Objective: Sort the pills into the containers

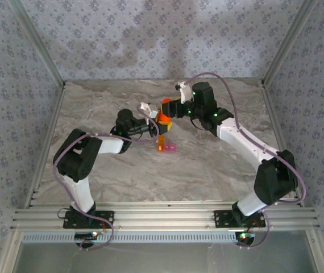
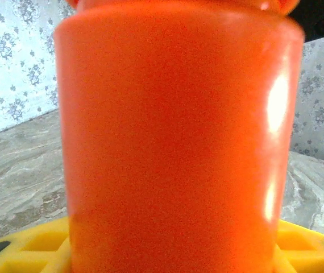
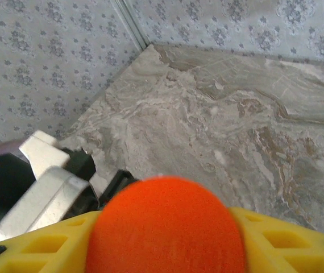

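two arms (image 1: 102, 145) meet (elbows out) at the orange bottle (image 2: 173, 142).

This looks like a robot test lab, not a home. A stone-look table (image 1: 122, 176) sits in a box of flower-print walls (image 1: 14, 85), with metal posts (image 1: 40, 48) in the upper corners. Along the bottom of the frame, metal rails (image 1: 162, 219) hold 2 robot arms: the left arm (image 1: 79, 170) and the right arm (image 1: 267, 179).
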Action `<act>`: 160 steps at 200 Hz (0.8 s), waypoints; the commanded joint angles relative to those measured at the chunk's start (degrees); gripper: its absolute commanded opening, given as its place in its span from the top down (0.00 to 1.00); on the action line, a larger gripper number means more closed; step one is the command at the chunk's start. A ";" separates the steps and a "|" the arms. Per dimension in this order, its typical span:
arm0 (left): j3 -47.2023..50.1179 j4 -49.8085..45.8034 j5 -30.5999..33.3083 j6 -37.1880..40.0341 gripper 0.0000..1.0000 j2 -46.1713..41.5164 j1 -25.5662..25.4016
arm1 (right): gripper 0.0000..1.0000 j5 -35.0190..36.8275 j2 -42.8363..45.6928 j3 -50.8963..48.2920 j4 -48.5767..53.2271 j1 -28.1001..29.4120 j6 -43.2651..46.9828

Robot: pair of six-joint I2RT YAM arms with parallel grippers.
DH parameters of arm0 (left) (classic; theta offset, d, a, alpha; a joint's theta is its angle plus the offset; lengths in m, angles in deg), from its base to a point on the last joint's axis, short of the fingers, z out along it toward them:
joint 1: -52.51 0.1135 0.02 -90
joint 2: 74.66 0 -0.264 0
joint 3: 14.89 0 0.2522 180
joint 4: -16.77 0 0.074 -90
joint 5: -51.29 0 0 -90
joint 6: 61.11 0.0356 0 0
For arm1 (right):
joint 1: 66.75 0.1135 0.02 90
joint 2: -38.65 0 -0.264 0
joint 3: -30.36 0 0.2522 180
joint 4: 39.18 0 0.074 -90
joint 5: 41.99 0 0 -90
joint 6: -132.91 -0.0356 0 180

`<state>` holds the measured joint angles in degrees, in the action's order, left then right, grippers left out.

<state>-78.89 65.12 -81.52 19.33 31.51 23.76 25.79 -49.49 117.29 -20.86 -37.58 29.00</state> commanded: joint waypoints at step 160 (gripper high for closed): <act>-2.76 6.25 3.61 -0.91 1.00 -2.46 1.42 | 0.22 -4.45 9.41 -1.79 5.33 -4.26 -2.38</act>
<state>-79.65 68.42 -78.07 18.76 30.66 25.14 22.99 -43.87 116.11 -15.70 -40.12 28.03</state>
